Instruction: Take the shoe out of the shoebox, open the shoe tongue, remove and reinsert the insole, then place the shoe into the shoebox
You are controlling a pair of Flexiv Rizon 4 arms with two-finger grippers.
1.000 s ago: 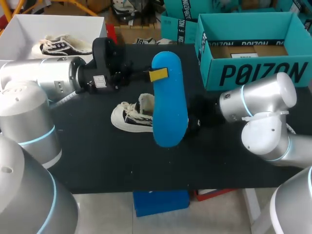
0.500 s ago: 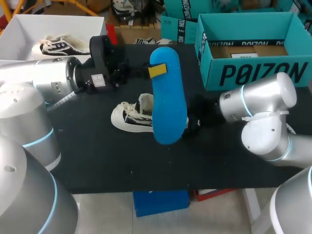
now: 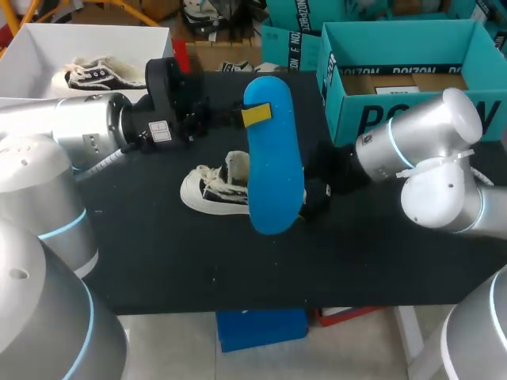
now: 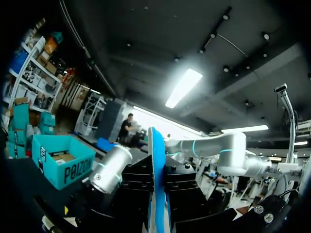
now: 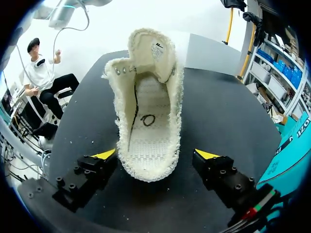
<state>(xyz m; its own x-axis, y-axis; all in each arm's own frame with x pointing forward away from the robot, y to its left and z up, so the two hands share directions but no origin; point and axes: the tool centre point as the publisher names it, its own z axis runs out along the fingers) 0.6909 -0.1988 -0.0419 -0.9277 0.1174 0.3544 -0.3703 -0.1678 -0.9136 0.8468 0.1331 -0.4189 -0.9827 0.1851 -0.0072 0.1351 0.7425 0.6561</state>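
On my black counter [image 3: 158, 253], left end effector [image 3: 255, 119] pinches a smooth blue insole [image 3: 273, 174]; right end effector [image 5: 155, 156] gapes wide astride a frayed cream shoe [image 5: 148, 97].

Cream shoe [image 5: 148, 121] lies opening-up on the black table [image 5: 218, 111], its heel end between the jaws. Jaws spread wide, one yellow fingertip [image 5: 105, 154] just beside each side of the shoe.

silver blue-ringed arms [image 3: 75, 131], black yellow-tipped hands [image 5: 155, 155].
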